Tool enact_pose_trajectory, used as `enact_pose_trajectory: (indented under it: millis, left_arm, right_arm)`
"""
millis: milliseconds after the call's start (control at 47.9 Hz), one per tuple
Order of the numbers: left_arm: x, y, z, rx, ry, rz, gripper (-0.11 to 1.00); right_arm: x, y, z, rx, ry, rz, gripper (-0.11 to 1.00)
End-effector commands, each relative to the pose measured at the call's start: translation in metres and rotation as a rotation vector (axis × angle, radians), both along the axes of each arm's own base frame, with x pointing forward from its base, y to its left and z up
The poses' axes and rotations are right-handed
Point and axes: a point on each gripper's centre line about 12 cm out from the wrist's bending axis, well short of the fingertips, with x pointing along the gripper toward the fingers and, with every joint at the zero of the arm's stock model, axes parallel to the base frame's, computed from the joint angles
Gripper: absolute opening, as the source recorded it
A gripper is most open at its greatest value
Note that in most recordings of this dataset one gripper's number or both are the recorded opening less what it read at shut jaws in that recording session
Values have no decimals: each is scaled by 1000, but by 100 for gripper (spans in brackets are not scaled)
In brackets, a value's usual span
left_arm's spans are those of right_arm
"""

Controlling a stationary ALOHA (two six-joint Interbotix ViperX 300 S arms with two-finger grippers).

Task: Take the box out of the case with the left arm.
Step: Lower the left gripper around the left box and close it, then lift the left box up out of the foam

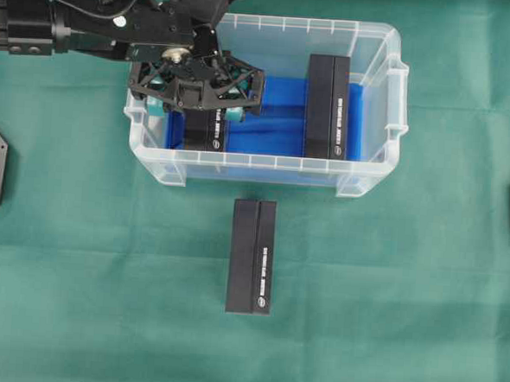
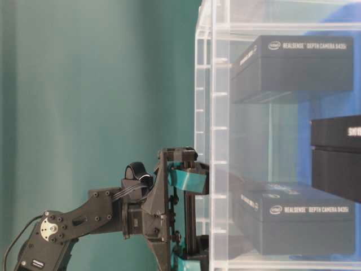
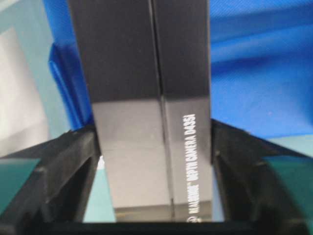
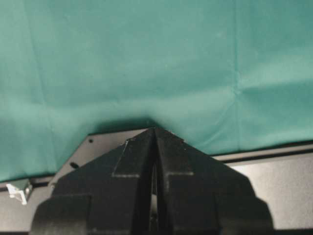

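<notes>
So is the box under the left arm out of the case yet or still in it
Still in. The overhead view shows that box lying on the blue lining inside the case, with the left end effector straddling it.

- Left arm (image 1: 83, 25): enters from the upper left of the overhead view; its left gripper (image 1: 196, 88) points down, teal-padded fingers (image 2: 189, 179) set apart.
- Right gripper (image 4: 154, 181): lower centre of its wrist view, black fingers pressed together.

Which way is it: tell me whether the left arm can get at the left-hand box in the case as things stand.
Probably yes. The left gripper is already down inside the case, its fingers flanking the left-hand box on both sides. Nothing blocks it; the other box stands well apart.
</notes>
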Motion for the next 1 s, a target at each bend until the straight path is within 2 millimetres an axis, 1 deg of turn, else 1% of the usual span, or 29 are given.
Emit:
enact_pose_trajectory:
  millis: [0, 271, 605, 730, 980]
  left_arm:
    - [5, 4, 0, 4, -37, 18, 61]
    - [4, 0, 2, 2, -41, 12, 61]
    - [3, 0, 4, 4, -42, 12, 61]
    - [2, -1, 14, 5, -51, 13, 61]
    - [-2, -3, 50, 2, -28, 11, 61]
  right_arm:
    - [2, 0, 4, 1, -12, 1, 0]
    - [2, 0, 4, 1, -14, 1, 0]
    - [2, 0, 5, 1, -15, 1, 0]
    - [2, 0, 5, 1, -15, 1, 0]
    - [2, 0, 5, -2, -18, 2, 0]
